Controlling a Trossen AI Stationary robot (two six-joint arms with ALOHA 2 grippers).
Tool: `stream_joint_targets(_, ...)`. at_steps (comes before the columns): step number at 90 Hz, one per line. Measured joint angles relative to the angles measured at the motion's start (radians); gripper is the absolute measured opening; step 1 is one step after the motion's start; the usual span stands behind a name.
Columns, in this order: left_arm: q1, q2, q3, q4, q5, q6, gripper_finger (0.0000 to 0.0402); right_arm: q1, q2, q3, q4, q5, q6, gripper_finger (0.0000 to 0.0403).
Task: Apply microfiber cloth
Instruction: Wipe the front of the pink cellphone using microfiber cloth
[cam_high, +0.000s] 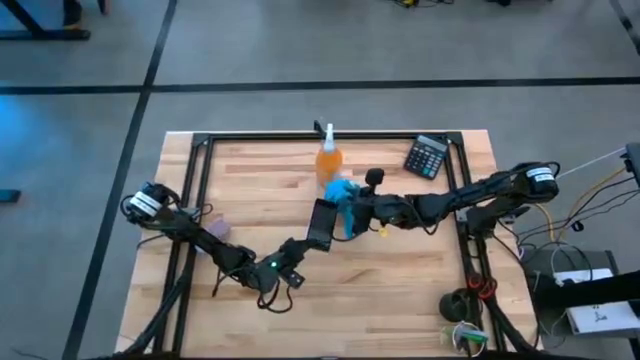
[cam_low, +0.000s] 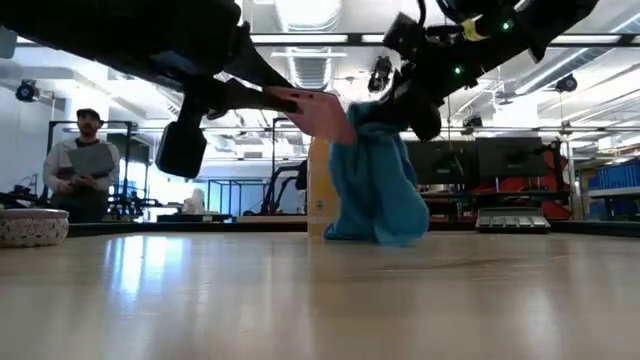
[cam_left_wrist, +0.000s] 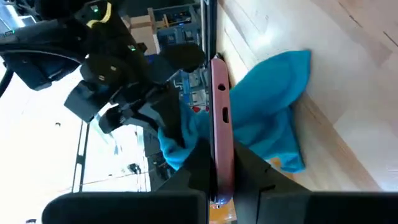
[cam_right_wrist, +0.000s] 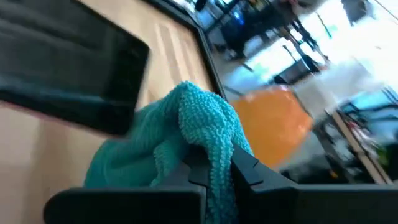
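The right gripper (cam_right_wrist: 214, 171) pinched the cloth (cam_right_wrist: 168, 146) against the phone (cam_high: 321, 222), which the left gripper (cam_left_wrist: 217, 177) clamped; wiping remained.

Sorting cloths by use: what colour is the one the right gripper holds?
Bright turquoise-blue microfiber cloth in the right gripper, clearest in the right wrist view.

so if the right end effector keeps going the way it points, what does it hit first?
Probably the phone held by the left end effector; the microfiber cloth it grips already hangs beside it. Depth unclear.
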Motion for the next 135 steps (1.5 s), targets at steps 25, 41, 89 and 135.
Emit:
stream_joint_targets(25,0.001,0.001,0.000,0.000,0.002,-0.052,0.0013,0.003,0.001,0.000,0.072,-0.114,0.029,0.0000)
stream_joint_targets(41,0.012,0.002,-0.001,0.000,0.003,-0.088,0.0013,0.023,0.033,0.001,0.113,-0.169,0.048,0.0000)
stream_joint_targets(89,0.130,0.002,0.061,-0.102,0.090,-0.413,0.0013,0.086,0.091,0.006,0.141,-0.279,0.105,0.0000)
stream_joint_targets(135,0.230,0.002,0.067,-0.245,0.115,-0.587,0.0013,0.188,0.090,0.077,0.096,-0.434,0.158,0.0000)
